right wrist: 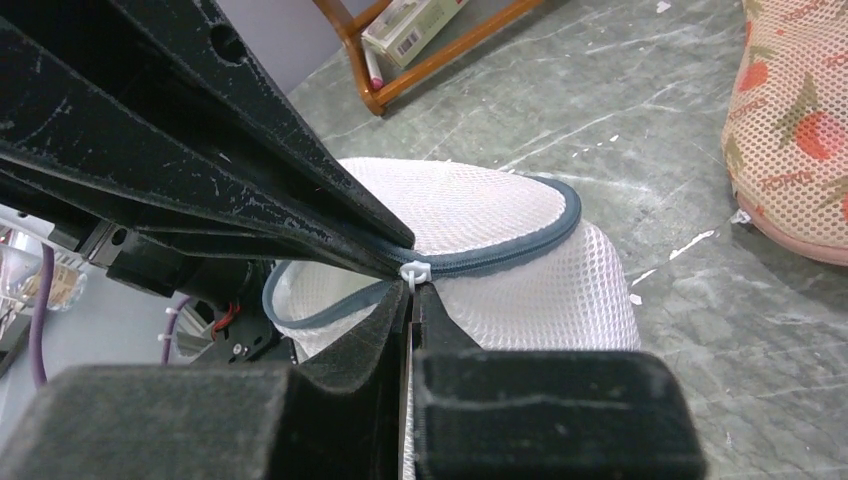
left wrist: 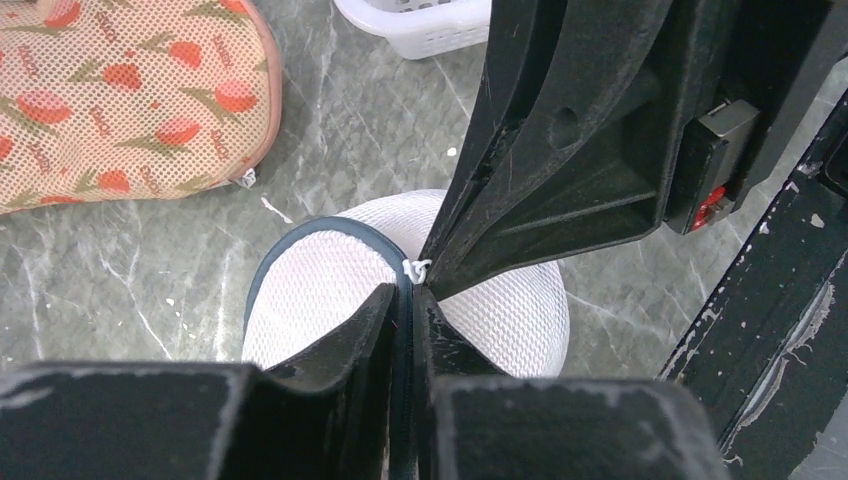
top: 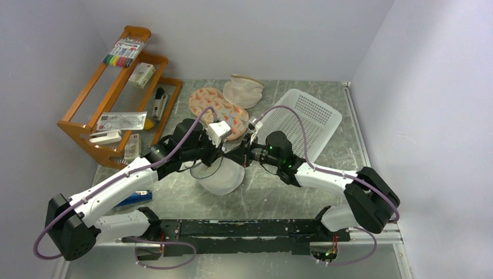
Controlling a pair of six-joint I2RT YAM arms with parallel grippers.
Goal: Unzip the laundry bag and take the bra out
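The white mesh laundry bag [top: 224, 179] sits mid-table between both arms. In the left wrist view the left gripper [left wrist: 405, 305] is shut on the bag's [left wrist: 320, 290] dark zip rim [left wrist: 300, 235]. The right gripper's fingers [left wrist: 560, 150] come in from the upper right. In the right wrist view the right gripper [right wrist: 411, 296] is shut on the white zip pull [right wrist: 414, 271] of the bag [right wrist: 540, 290]. Behind the pull the rim [right wrist: 320, 312] gapes a little. The left gripper's fingers [right wrist: 250, 170] meet the rim from the upper left. The bra is hidden.
An orange floral pouch [top: 218, 109] and a beige mesh pouch [top: 244, 90] lie behind the bag. A white plastic basket [top: 308, 119] stands tilted at the back right. A wooden rack [top: 116, 104] with small items stands at the left. A blue object [top: 134, 198] lies near the left arm.
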